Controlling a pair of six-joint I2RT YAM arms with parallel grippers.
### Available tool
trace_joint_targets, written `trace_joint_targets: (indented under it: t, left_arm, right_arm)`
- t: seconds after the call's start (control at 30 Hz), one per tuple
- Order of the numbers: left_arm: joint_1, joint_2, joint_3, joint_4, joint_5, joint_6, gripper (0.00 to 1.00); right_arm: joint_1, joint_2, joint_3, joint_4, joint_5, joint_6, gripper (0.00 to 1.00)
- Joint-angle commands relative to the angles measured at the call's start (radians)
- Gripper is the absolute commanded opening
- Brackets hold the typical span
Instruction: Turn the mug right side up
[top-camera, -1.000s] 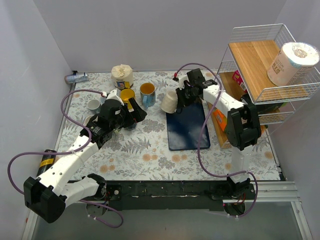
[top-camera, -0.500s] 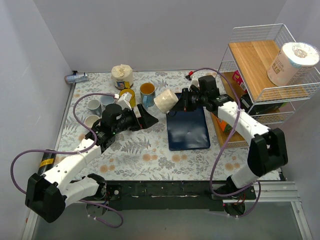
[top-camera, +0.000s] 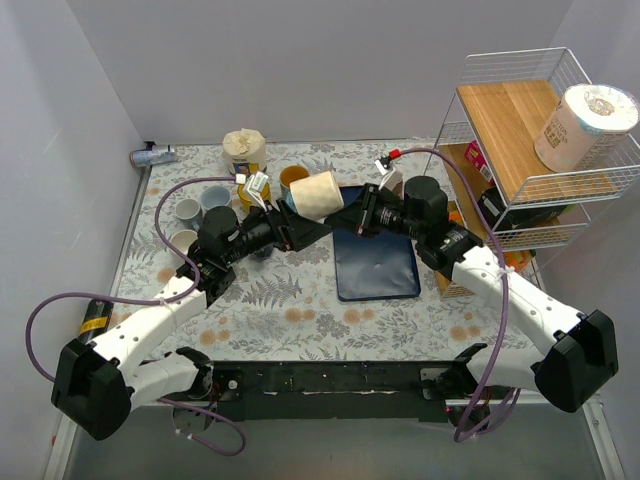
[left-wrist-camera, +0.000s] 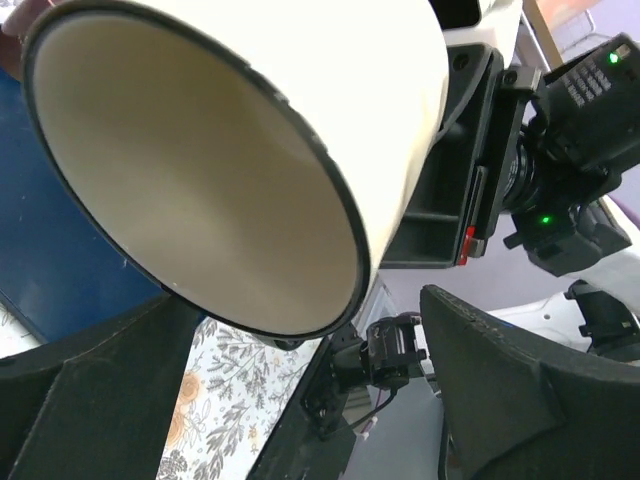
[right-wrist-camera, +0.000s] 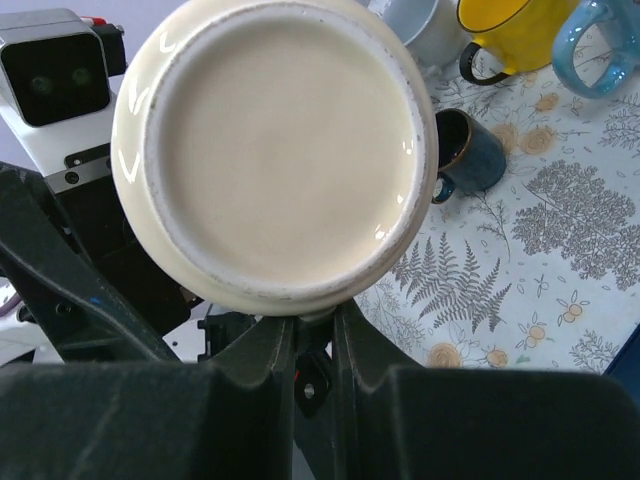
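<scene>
A cream mug (top-camera: 318, 193) hangs in the air on its side above the left edge of the blue mat (top-camera: 375, 262). My right gripper (top-camera: 352, 215) is shut on it from the right; in the right wrist view the mug's base (right-wrist-camera: 275, 150) faces the camera and the fingers (right-wrist-camera: 250, 365) pinch a part under it, likely the handle. My left gripper (top-camera: 305, 228) is open just left of the mug. In the left wrist view the mug's open mouth (left-wrist-camera: 200, 170) fills the frame, above the gap between the spread fingers (left-wrist-camera: 520, 390).
Several mugs and cups stand at the back left: a yellow one (top-camera: 250, 190), an orange-lined one (top-camera: 294, 178), white cups (top-camera: 188, 210). A cream jar (top-camera: 244, 150) stands behind them. A wire rack (top-camera: 500, 190) with a paper roll (top-camera: 585, 125) stands at the right.
The right arm has lifted the mug off the mat's far edge and carried it left, tipping it sideways. The left gripper has moved right and up to the mug's mouth.
</scene>
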Motion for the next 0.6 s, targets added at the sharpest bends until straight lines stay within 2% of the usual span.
trace_joint_targets:
  t: [0.0, 0.03, 0.17, 0.47, 0.57]
  left_arm:
    - [-0.007, 0.026, -0.020, 0.153, 0.059, -0.065, 0.88]
    - [-0.007, 0.028, -0.030, 0.185, 0.061, -0.075, 0.81]
    - [-0.010, 0.027, -0.063, 0.256, 0.056, -0.143, 0.69]
    - [-0.014, 0.049, -0.064, 0.305, 0.089, -0.180, 0.57]
    - [-0.016, 0.056, -0.067, 0.327, 0.093, -0.197, 0.49]
  right_arm:
    - [0.043, -0.101, -0.098, 0.254, 0.153, 0.150, 0.01]
    - [0.048, -0.129, -0.156, 0.291, 0.167, 0.201, 0.01]
    - [0.068, -0.164, -0.203, 0.366, 0.229, 0.249, 0.01]
    - [0.085, -0.177, -0.242, 0.446, 0.244, 0.327, 0.01]
    - [0.088, -0.181, -0.282, 0.516, 0.250, 0.394, 0.01]
